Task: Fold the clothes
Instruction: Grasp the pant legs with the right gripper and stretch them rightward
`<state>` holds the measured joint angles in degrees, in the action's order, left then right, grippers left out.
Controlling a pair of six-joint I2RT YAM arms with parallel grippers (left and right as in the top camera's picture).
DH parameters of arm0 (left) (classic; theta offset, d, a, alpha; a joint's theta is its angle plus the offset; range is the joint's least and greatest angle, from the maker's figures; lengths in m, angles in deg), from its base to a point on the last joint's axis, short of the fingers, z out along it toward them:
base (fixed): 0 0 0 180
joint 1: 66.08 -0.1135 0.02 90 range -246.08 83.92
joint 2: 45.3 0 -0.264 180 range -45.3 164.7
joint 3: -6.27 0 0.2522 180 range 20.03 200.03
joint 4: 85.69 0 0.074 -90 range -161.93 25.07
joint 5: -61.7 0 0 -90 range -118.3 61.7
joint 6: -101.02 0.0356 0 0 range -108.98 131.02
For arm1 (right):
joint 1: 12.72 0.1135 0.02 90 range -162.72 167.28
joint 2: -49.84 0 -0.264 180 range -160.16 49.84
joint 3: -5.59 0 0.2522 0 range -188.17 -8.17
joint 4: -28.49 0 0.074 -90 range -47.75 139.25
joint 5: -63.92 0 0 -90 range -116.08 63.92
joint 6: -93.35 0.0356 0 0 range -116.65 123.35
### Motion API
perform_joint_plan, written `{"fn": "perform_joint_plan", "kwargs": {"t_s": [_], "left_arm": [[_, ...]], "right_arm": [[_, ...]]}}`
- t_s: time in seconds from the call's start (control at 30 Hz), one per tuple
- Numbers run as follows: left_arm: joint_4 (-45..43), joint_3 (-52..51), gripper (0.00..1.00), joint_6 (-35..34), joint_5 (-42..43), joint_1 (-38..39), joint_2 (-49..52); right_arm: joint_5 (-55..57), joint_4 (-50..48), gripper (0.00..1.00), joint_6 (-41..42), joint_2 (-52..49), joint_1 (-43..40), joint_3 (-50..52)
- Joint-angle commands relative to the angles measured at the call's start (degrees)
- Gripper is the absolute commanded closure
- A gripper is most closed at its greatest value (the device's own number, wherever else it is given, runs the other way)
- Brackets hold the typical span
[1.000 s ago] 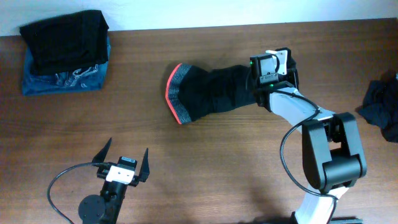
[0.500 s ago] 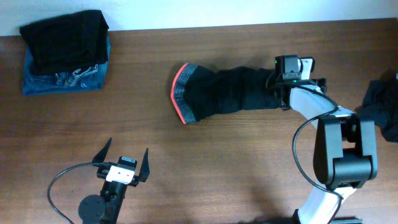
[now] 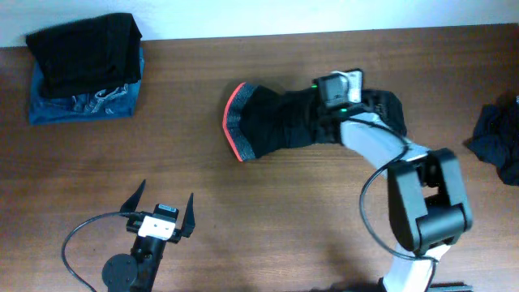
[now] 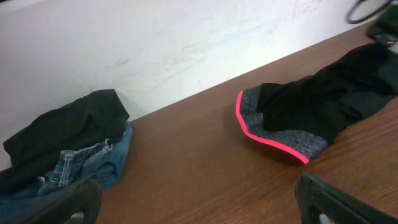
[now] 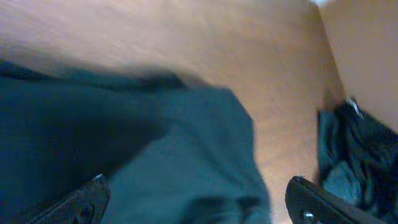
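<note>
Now right gripper [image 5: 196, 196] splayed low over long black garment [image 3: 276, 122], elbow bent.

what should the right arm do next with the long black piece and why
Probably move the open right pincer left over the long black garment, toward the grey waistband. The wrist view, though blurred, shows its fingers apart over dark cloth, and the garment lies stretched out, not yet folded.
</note>
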<state>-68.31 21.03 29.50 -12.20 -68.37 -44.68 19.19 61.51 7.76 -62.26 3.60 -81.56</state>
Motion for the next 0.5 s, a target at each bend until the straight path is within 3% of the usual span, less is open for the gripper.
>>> {"fn": "perform_joint_plan", "kwargs": {"t_s": [0.0,0.23,0.47], "left_arm": [[0.1,-0.2,0.01,0.5,0.2,-0.2,-0.3],[0.1,-0.2,0.01,0.5,0.2,-0.2,-0.3],[0.1,-0.2,0.01,0.5,0.2,-0.2,-0.3]], "right_arm": [[-1.7,-0.2,0.05,0.3,2.4,4.6,-2.6],[-27.0,1.9,0.13,0.4,1.9,8.4,-2.7],[-31.3,1.9,0.18,1.0,-0.8,6.7,-2.7]]}}
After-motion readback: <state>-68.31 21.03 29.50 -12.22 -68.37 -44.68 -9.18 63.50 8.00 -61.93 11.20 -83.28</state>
